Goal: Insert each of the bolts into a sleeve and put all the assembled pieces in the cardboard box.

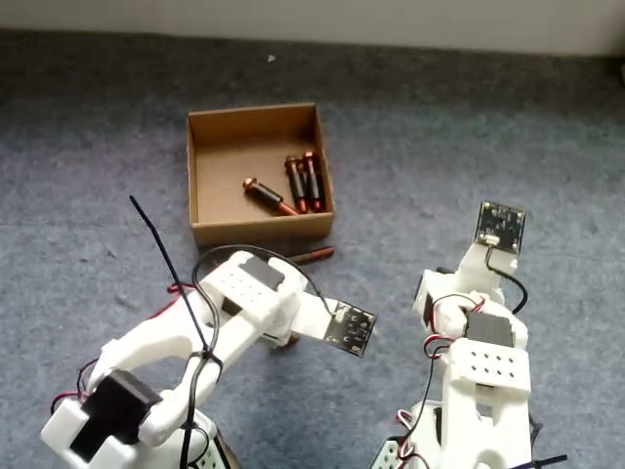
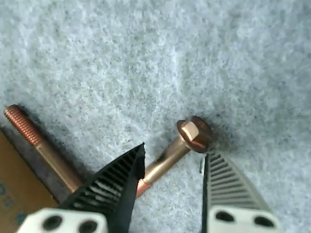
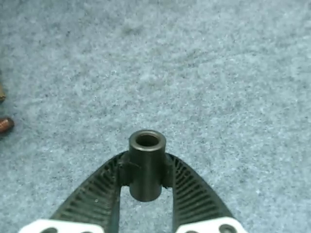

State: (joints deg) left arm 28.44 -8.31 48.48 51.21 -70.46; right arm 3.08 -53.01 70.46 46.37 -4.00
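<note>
Between the fingers of the left end effector (image 2: pixel 170 162), what lies on the counter (image 2: pixel 146 48)? — Student

Fig. a. A copper bolt (image 2: pixel 182 143). The two fingers stand apart and grip nothing. Its hexagonal head sits just beyond the tips, nearer the white finger (image 2: pixel 233 194). Its shank runs back through the gap and passes behind the black finger (image 2: pixel 119 189). Contact with either finger cannot be made out. — Tutor

And the other copper piece beside it? — Student

A second bolt (image 2: pixel 43 145), threaded end pointing away from the wrist. It lies on the far side of the black finger, just outside the front wall of the cardboard box (image 1: pixel 259 231). Three assembled pieces (image 1: pixel 296 184) lie inside the box: two side by side, one at an angle near them. — Tutor

Where is the sleeve? — Student

Fig. b. The right end effector (image 3: pixel 146 167) is closed on a black sleeve (image 3: pixel 146 145). The ribbed fingers pinch it at mid-length, with its open bore facing the wrist camera. In the high view this arm stands off to one side of the box. — Tutor
</note>
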